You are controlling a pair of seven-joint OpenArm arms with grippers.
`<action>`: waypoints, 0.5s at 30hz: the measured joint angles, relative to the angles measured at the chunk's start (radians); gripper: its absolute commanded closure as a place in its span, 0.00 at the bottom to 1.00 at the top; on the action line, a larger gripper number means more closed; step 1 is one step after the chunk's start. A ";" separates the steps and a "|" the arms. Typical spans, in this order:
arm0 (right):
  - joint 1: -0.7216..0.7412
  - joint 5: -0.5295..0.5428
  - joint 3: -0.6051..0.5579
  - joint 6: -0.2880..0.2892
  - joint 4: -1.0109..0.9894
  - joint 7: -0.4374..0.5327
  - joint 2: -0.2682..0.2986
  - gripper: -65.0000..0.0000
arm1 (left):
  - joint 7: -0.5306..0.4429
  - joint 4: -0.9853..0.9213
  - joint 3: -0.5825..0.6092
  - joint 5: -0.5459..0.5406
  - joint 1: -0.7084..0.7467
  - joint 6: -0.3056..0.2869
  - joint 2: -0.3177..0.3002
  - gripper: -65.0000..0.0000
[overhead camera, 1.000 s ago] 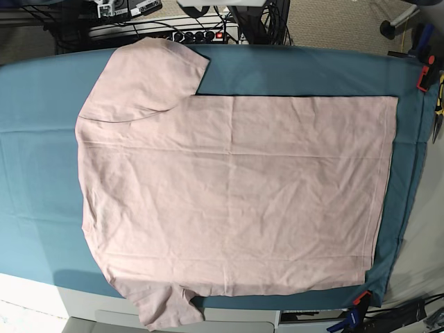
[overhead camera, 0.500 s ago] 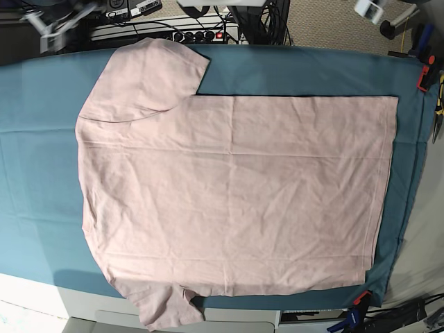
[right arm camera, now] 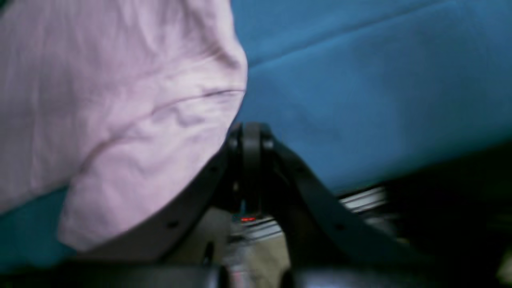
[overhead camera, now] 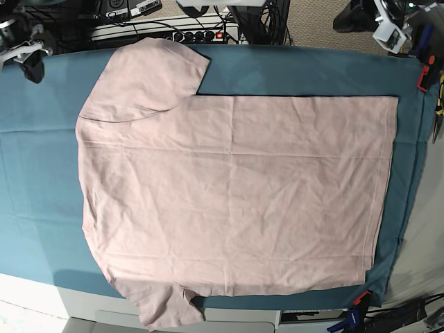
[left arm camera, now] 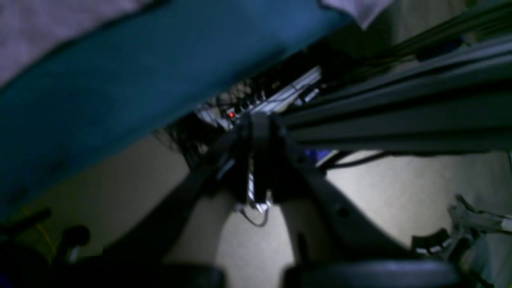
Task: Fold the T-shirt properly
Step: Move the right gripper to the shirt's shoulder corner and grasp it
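Note:
The pale pink T-shirt (overhead camera: 236, 187) lies spread flat on the teal tablecloth (overhead camera: 41, 159), plain side up, with one sleeve at the far edge (overhead camera: 156, 69) and one hanging over the near edge (overhead camera: 166, 309). No lettering or label shows. My right gripper (overhead camera: 31, 69) hangs over the far left corner, shut and empty; its wrist view shows the shut tips (right arm camera: 250, 134) just off the far sleeve (right arm camera: 120, 100). My left gripper (overhead camera: 388, 31) is beyond the far right corner, off the table. Its tips (left arm camera: 256, 124) are shut and empty over the floor.
A power strip with a red light (overhead camera: 201, 33) and cables lie behind the table. Clamps hold the cloth at the right edge (overhead camera: 424, 73) and the near right corner (overhead camera: 357, 305). Pliers (overhead camera: 438, 111) lie at the far right.
Both arms have come into the base view at the far corners, moving up and inward. The T-shirt has not moved.

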 measured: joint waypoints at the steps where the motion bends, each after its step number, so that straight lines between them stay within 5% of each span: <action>1: 0.031 0.021 0.000 0.000 -0.057 0.002 -0.030 1.00 | 0.000 0.000 0.000 0.000 -0.011 0.000 0.000 1.00; 5: 0.127 0.133 0.000 -0.006 -0.294 -0.079 -0.113 1.00 | -0.003 0.000 0.000 0.001 -0.038 0.000 0.000 1.00; 10: 0.174 0.309 0.000 0.096 -0.411 -0.169 -0.119 1.00 | -0.003 0.000 0.000 0.003 -0.034 0.000 0.000 1.00; 12: 0.171 0.304 0.000 0.100 -0.410 -0.169 -0.113 1.00 | -0.003 0.000 0.000 0.005 -0.034 0.000 0.000 1.00; 15: 0.168 0.268 0.001 0.180 -0.385 -0.180 -0.116 1.00 | -0.003 0.000 0.000 0.006 -0.034 0.000 0.000 1.00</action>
